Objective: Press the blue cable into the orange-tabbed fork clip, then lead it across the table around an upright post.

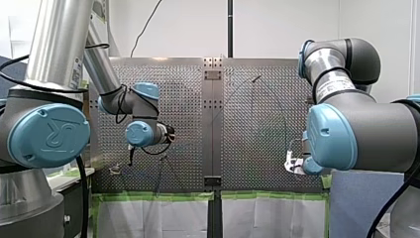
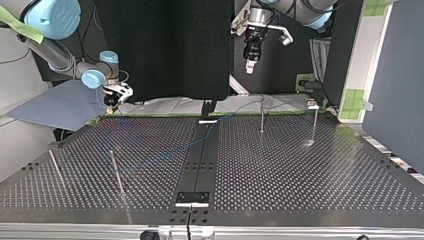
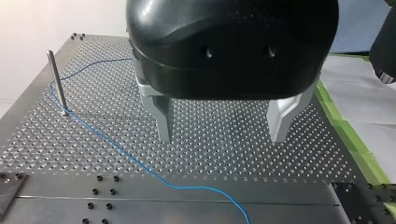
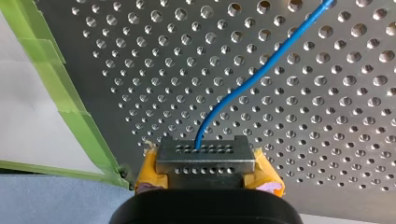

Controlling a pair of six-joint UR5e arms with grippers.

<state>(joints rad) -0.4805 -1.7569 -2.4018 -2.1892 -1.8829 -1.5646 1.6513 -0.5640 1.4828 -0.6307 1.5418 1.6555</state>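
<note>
Cable (image 4: pixel 252 77), thin and blue, is pinched in the right gripper (image 4: pixel 205 154). The two metal tips, with yellow pads showing on either side, are closed on it. It rises from between them and curves away over the table (image 4: pixel 336 140). That gripper sits low by the table's edge, with green tape (image 4: pixel 70 102) just beside it. In the top view it hangs at the far left corner, next to a blue-grey sheet (image 2: pixel 50 107) that lies off the table.

From there the cable lies slack on the perforated surface. In the left wrist view it comes in from the far side, bends at the foot of an upright post (image 3: pixel 57 81), touching it or very nearly so, and then runs on in a long loose line towards the camera, crossing onto the plain centre strip (image 3: pixel 280 196). In the top view the blue line can be followed from the left half, across that strip, to the far edge on the right half. I cannot make out the last stretch there.

The left gripper (image 3: pixel 219 123) is black with bare metal fingers (image 3: pixel 161 116), which stand wide apart. It is held well above the table, and the cable passes beside it without touching either finger. In the top view it hangs high over the table's far edge, a little to the right of the strip, pointing down.
</note>
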